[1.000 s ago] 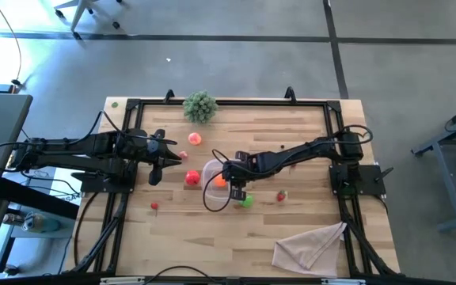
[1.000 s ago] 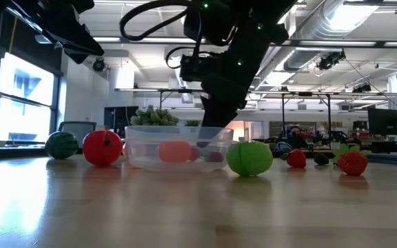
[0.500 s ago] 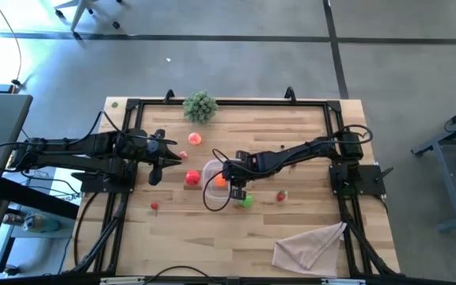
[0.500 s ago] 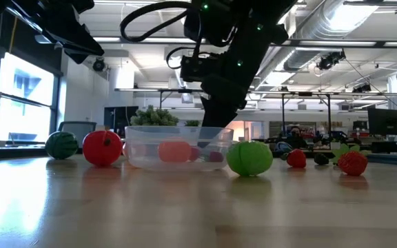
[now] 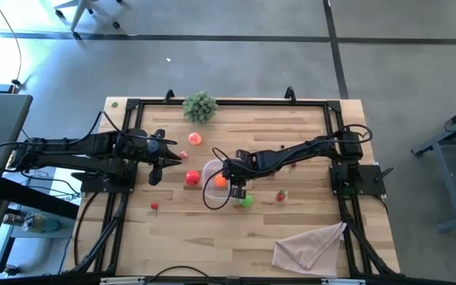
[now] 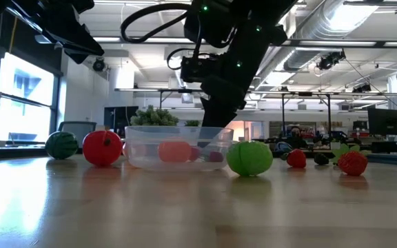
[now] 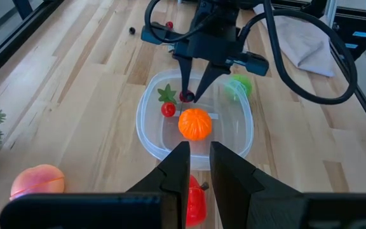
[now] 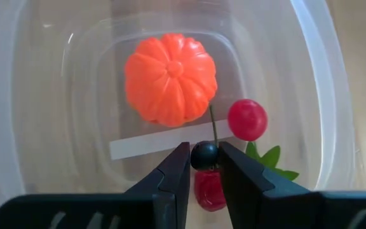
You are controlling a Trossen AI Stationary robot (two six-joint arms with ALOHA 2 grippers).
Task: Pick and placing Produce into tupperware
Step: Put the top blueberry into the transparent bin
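Right hand in tupperware, apparently pinching a dark berry, left hand slightly open, empty.

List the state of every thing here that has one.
tupperware: upright, no lid, partly filled.
orange fruit: inside the tupperware.
dark berry: inside the tupperware, at the right hand.
right hand: down inside the tupperware.
left hand: slightly open, empty, raised beside the tupperware.
green fruit: on the table, outside the tupperware.
cloth: crumpled, near the table's corner.
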